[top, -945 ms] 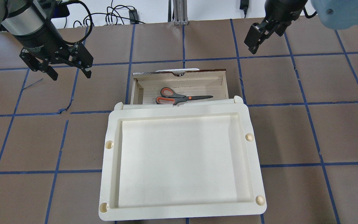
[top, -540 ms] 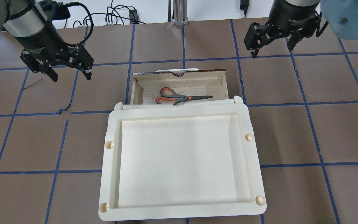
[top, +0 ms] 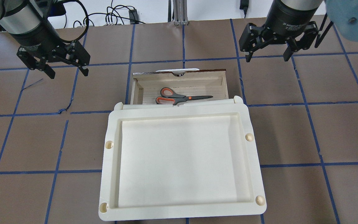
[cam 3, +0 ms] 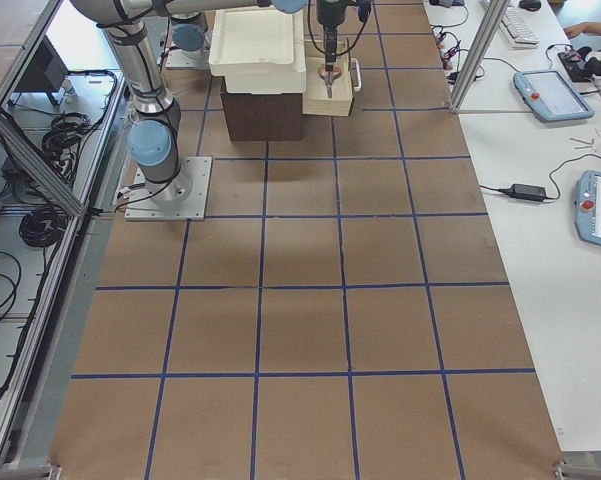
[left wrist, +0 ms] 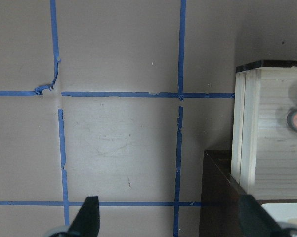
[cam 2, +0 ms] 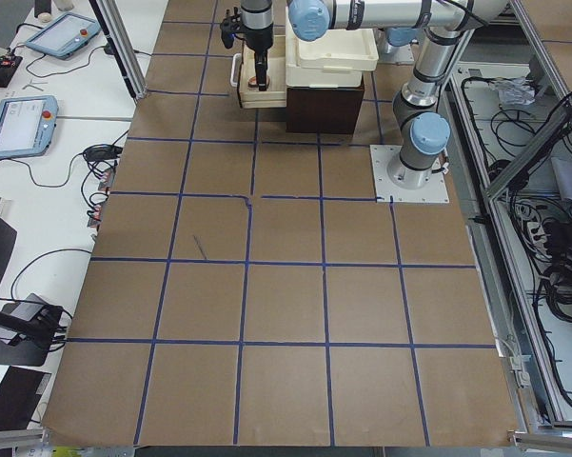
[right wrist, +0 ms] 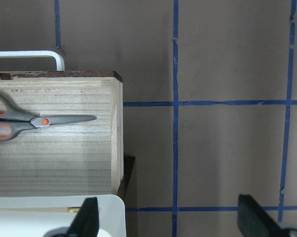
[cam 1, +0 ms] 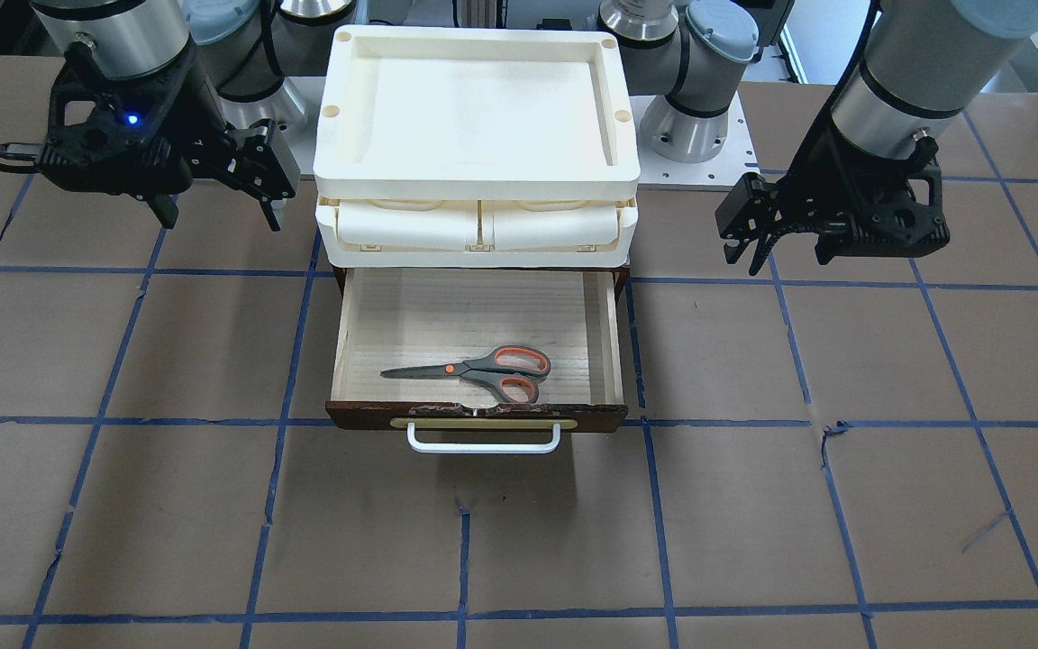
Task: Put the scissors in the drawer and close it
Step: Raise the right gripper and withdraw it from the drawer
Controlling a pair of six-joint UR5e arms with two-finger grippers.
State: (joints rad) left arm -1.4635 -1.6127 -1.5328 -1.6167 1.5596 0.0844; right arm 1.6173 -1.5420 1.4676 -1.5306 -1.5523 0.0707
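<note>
The grey-handled, orange-looped scissors with dark metal blades (top: 182, 98) lie flat in the shallow pale-wood drawer with a dark brown front (cam 1: 474, 306). It stands pulled out toward the operators' edge of the worktop, beneath the cream plastic tray unit (top: 179, 109). In under a second the right gripper (top: 266, 58) has swivelled round, fingers spread and empty. The left gripper (top: 68, 74), likewise splayed and empty, has barely moved. Placing looks done; pushing in the white bar handle (cam 1: 483, 444) remains.
</note>
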